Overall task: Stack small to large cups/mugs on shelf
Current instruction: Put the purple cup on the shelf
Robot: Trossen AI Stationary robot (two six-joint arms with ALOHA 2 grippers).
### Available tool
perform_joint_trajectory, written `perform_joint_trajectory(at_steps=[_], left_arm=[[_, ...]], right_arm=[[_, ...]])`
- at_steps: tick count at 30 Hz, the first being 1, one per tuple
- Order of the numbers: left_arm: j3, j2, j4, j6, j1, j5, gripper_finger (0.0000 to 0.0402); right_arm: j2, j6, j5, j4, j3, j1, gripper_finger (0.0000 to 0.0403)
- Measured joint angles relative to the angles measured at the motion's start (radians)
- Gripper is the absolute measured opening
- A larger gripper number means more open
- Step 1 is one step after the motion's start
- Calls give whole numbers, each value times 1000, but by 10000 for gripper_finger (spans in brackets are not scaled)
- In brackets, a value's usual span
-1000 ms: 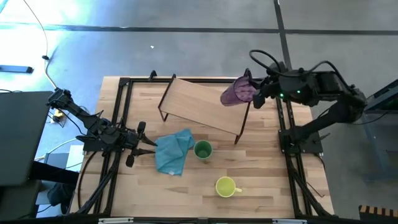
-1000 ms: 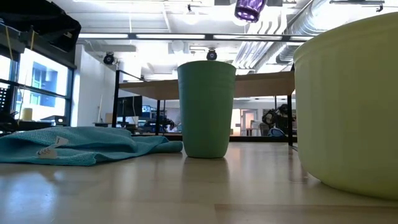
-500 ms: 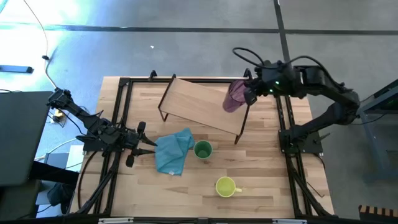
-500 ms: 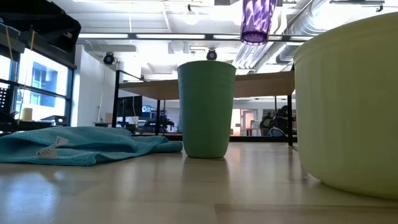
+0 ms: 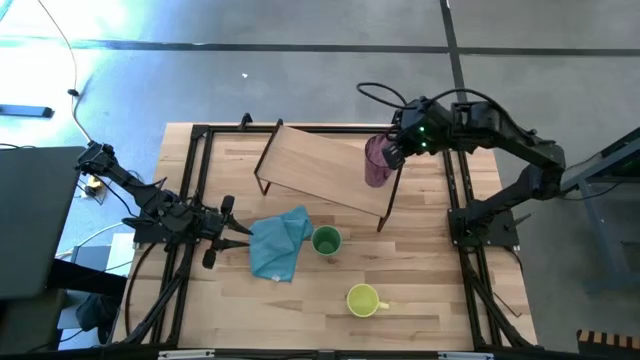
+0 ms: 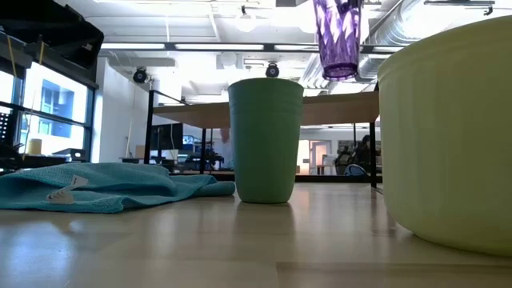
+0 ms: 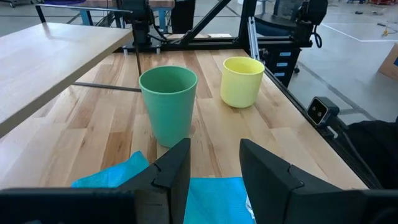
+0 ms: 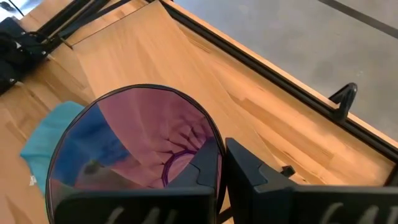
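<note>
The counter (image 5: 420,300) is a light-wood top in a black frame. On its far half stands the shelf (image 5: 315,170), a pale board on thin dark legs, set at a slant. The right end effector (image 5: 393,152) hangs over the shelf's right end, clenched on the rim of the purple tumbler (image 5: 376,161), which stands upright in the air above the board (the low view shows its base clear of the shelf top). The left end effector (image 5: 238,236) hovers at the counter's left side, fingers parted and grasping nothing, its tips above the edge of the light blue cloth (image 5: 278,243). Just beside the cloth's right edge stands the green cup (image 5: 326,241), upright. The yellow mug (image 5: 363,300) sits nearer the front edge, apart from the cup.
</note>
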Motion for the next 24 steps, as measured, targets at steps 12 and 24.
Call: perform_joint_trajectory(at_steps=[12,24], left_arm=[[0,0,1,0,0,0,127],[0,0,1,-10,0,0,127]], right_arm=[[-3,-7,3,14,-84,22,0],[-77,-56,-25,166,-224,16,0]])
